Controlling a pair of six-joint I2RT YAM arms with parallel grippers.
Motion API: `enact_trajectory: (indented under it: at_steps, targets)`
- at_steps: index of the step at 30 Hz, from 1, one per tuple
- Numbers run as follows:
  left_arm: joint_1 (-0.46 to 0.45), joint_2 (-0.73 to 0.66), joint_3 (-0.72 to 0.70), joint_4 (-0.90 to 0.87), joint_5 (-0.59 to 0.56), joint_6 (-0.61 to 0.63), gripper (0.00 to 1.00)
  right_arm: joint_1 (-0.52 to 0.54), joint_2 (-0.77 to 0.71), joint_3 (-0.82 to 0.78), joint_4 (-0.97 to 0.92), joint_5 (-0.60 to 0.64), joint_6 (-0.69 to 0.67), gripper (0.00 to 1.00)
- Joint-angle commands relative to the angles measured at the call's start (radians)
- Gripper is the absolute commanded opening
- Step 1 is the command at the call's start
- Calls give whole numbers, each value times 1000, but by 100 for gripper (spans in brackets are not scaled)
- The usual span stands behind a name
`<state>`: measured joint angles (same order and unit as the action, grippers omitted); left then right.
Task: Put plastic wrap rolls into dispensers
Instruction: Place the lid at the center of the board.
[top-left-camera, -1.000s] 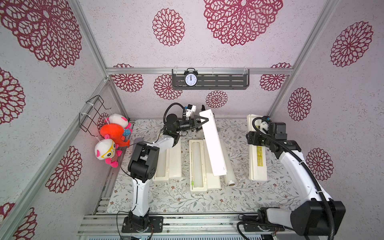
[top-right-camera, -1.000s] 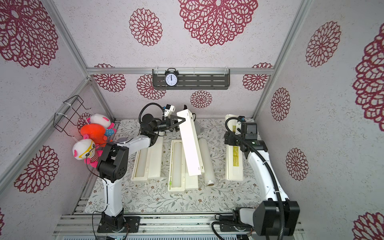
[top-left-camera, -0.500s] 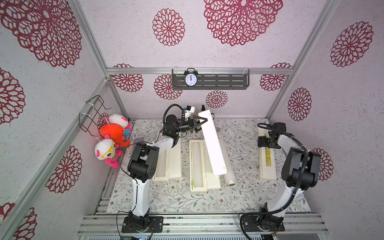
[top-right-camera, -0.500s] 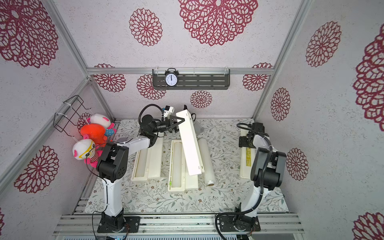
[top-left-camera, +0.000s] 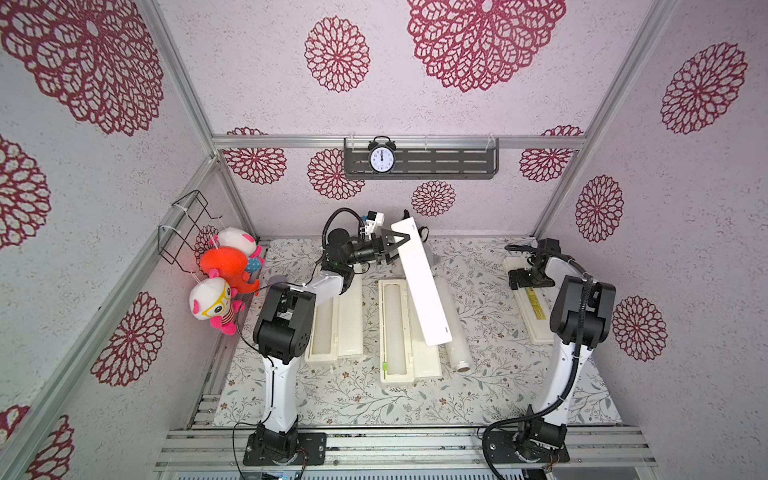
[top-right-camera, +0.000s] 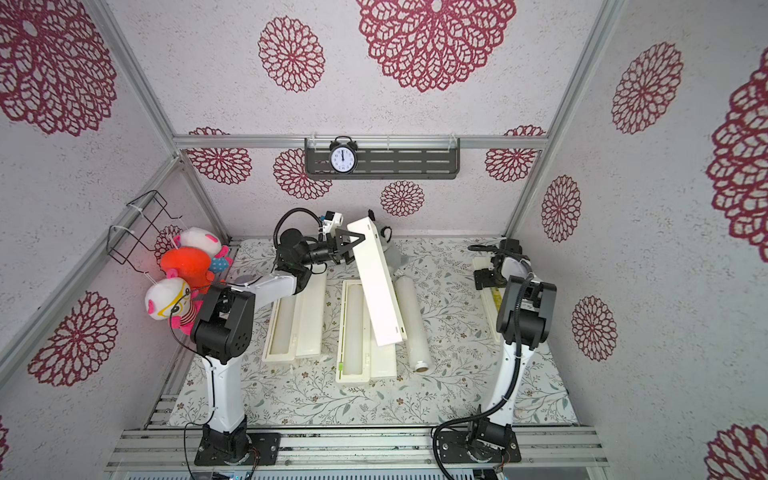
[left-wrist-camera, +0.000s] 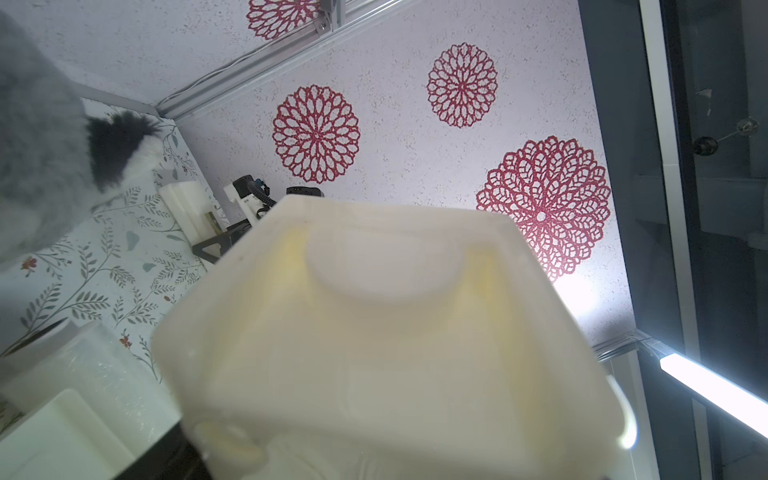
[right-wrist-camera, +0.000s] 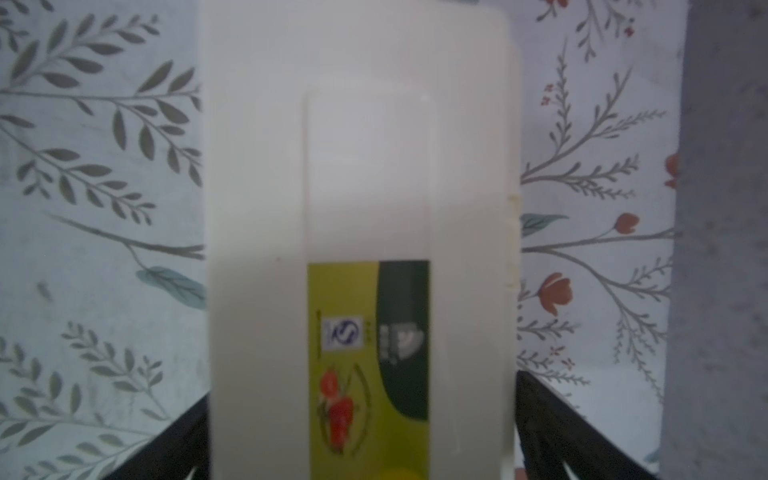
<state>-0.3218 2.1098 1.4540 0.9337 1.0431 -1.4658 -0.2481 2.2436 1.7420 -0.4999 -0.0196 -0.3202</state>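
Found the loose roll (top-left-camera: 456, 328) lying on the desk right of centre, cardboard end toward the front edge, just right of a tilted box (top-left-camera: 422, 286). Judged it light, stiff lengthwise, slick and apt to roll away; best pinched mid-length across the film, not by the crushable core ends. Noted the middle dispenser (top-left-camera: 424, 365) and left dispenser (top-left-camera: 351, 316) open, both filled. Saw left fingers (top-left-camera: 392, 243) pinching the box's far end, right fingers (right-wrist-camera: 557, 428) spread astride a closed dispenser (top-left-camera: 536, 307) by the right edge.
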Motion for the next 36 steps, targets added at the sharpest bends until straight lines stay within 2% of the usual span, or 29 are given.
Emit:
enact_trajectory:
  at_steps: [1,9,14,17,20,24,28,33,36]
  targets:
    - [10,-4,-1,-10,-11,2,59,-7,-77,-6,-1,-44,22,99]
    - [8,-16,-11,-41,-26,28,59,-10,-275,-121,107,18,74,99]
    - [-9,-15,18,-157,-36,95,60,-1,-432,-207,78,-18,104,99]
    - [-28,-5,66,-277,-52,163,60,27,-537,-277,37,-109,145,97]
    - [-52,26,132,-373,-58,207,60,61,-676,-390,53,-251,225,93]
    - [-79,74,199,-400,-51,199,60,71,-851,-541,179,-506,434,88]
    - [-115,111,275,-462,-40,229,60,120,-996,-678,425,-763,639,85]
    - [-162,145,333,-482,-32,234,61,227,-1030,-738,666,-904,860,84]
    - [-182,150,349,-482,-31,233,61,296,-1020,-740,722,-928,917,83]
